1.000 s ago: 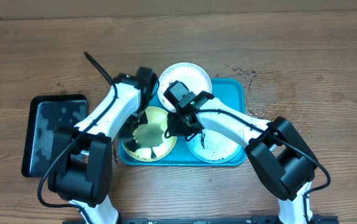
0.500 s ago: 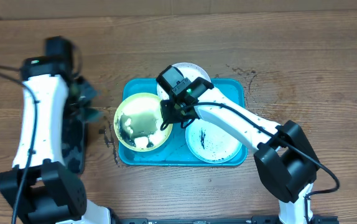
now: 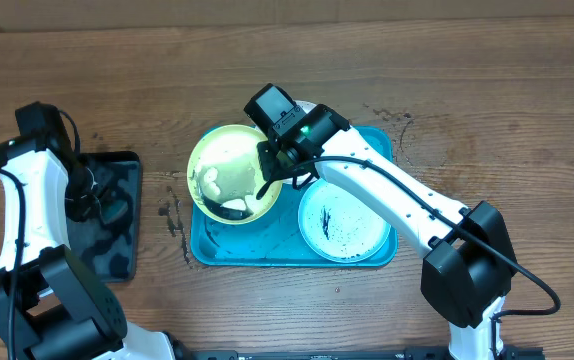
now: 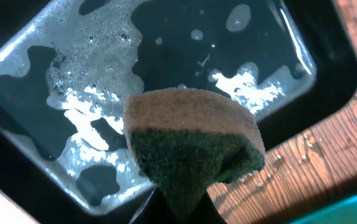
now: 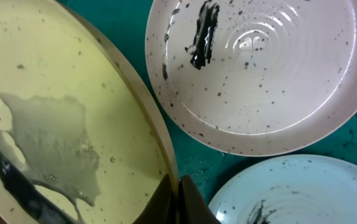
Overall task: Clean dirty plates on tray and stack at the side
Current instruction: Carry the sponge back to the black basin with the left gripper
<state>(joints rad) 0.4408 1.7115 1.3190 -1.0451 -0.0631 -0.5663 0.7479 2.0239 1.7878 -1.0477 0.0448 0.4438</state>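
The right claw (image 3: 272, 170) is clamped on the right rim of the yellow plate (image 3: 229, 170), holding it lifted, seemingly tilted, over the tray (image 3: 252, 252). A black smear sits low on the plate's face. The left claw (image 4: 178, 202) pinches a sponge (image 4: 191, 143) above the soapy black tray (image 3: 117, 250), so the yellow plate lies well to its right, across bare counter (image 3: 167, 100). Two speckled white plates (image 5: 272, 81) lie beyond the right claw, clear of the sponge's likely path.
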